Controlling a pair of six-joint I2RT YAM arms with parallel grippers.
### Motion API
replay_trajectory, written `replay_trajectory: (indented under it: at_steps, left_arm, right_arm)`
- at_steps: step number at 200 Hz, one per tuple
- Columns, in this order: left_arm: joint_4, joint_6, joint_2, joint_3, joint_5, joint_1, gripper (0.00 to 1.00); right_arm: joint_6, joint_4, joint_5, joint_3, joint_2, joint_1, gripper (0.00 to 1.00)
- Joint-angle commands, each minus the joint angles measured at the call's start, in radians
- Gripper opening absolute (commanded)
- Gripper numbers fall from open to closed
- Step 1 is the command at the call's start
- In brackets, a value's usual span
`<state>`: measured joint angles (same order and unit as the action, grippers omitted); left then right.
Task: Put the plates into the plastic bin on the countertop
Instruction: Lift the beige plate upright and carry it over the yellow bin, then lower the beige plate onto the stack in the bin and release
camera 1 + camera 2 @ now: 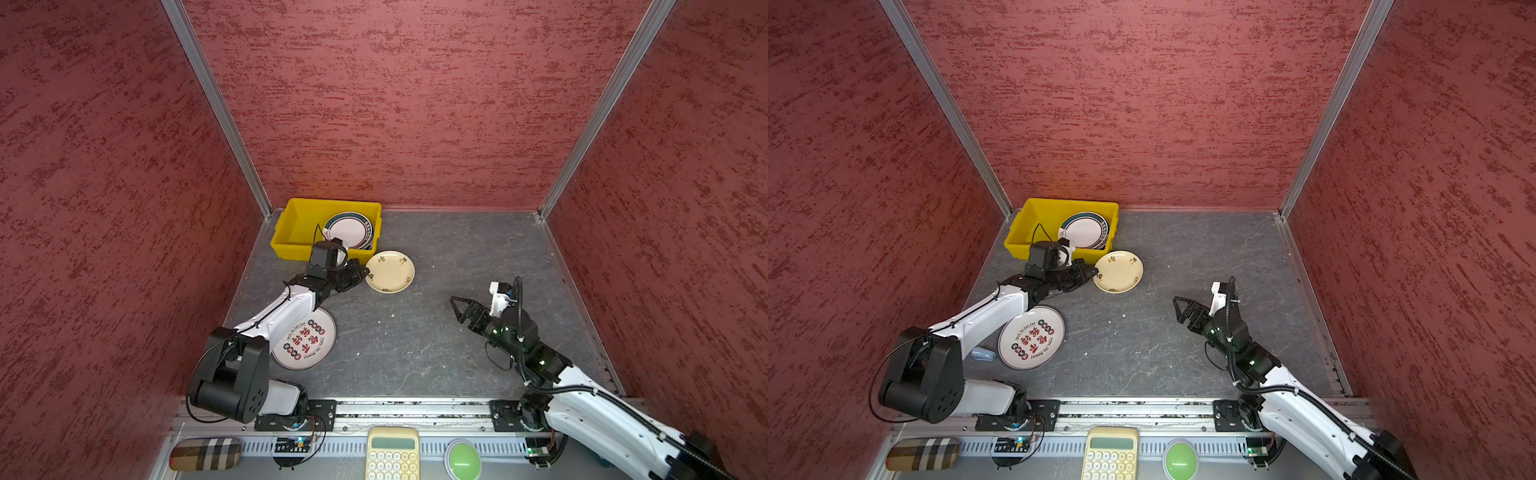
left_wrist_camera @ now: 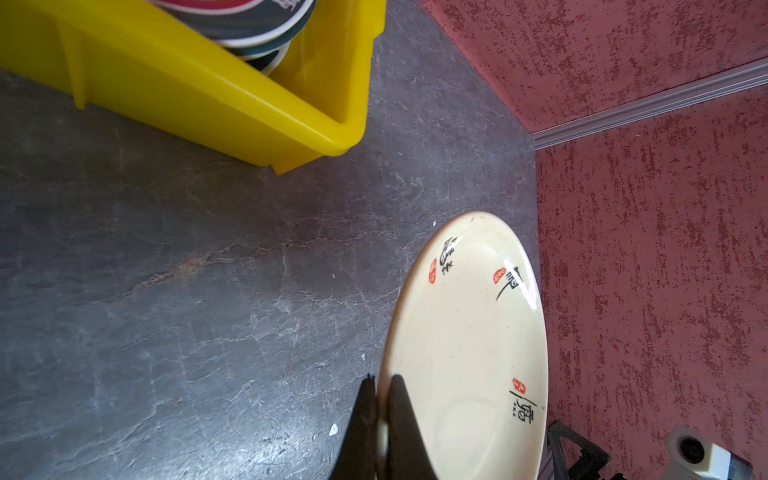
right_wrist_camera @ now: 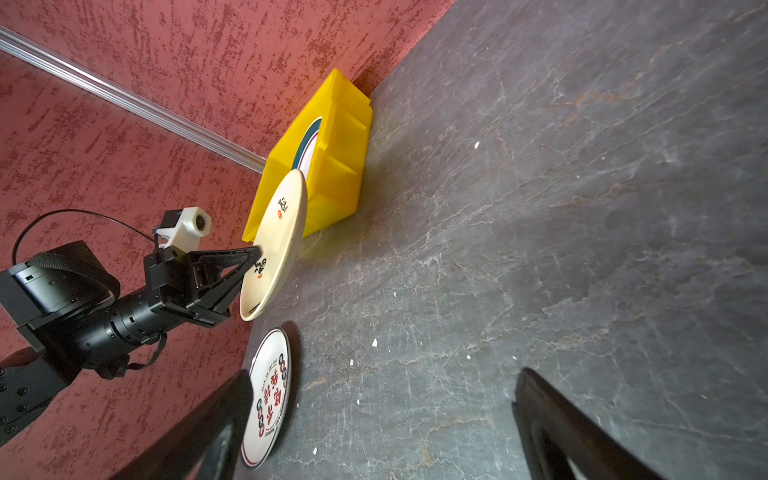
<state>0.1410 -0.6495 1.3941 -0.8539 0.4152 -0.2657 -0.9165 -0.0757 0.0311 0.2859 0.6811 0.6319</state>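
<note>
My left gripper (image 1: 365,272) (image 2: 382,380) is shut on the rim of a cream plate (image 1: 390,272) (image 2: 465,332) with black and red marks. It holds the plate tilted above the countertop (image 1: 436,332), just in front of the near right corner of the yellow plastic bin (image 1: 291,226) (image 2: 208,95). Stacked plates (image 1: 352,230), the top one white with a dark green rim, lie in the bin's right half. A white plate with red lettering (image 1: 305,340) (image 3: 268,395) lies flat under the left arm. My right gripper (image 1: 457,305) (image 3: 384,374) hangs open and empty over the right of the countertop.
Red textured walls close in three sides, and the bin stands in the back left corner. A small pale blue object (image 1: 984,354) lies beside the lettered plate. In front of the metal rail (image 1: 415,409) are a yellow calculator (image 1: 392,453), a green button (image 1: 462,459) and a plaid case (image 1: 205,453).
</note>
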Motion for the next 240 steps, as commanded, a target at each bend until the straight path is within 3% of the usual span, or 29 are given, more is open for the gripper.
replay_trajectory:
  at_steps: [1,55,201,240]
  left_arm:
    - [0.010,0.016,-0.008,-0.047,-0.028,-0.014,0.00]
    - [-0.016,0.007,0.033,-0.168,-0.056,-0.001,0.00]
    - [-0.029,-0.010,0.272,-0.440,-0.099,0.215,0.00]
    - [0.006,-0.010,0.355,-0.526,-0.091,0.238,0.00]
  right_arm:
    - [0.004,-0.011,0.029,-0.011,-0.038,0.003,0.99]
    - [-0.007,0.007,0.025,-0.031,-0.070,0.003,0.99]
    - [-0.019,0.019,0.059,-0.095,-0.149,0.004,0.99]
    - [0.002,-0.048,-0.011,-0.104,-0.209,0.003,0.99]
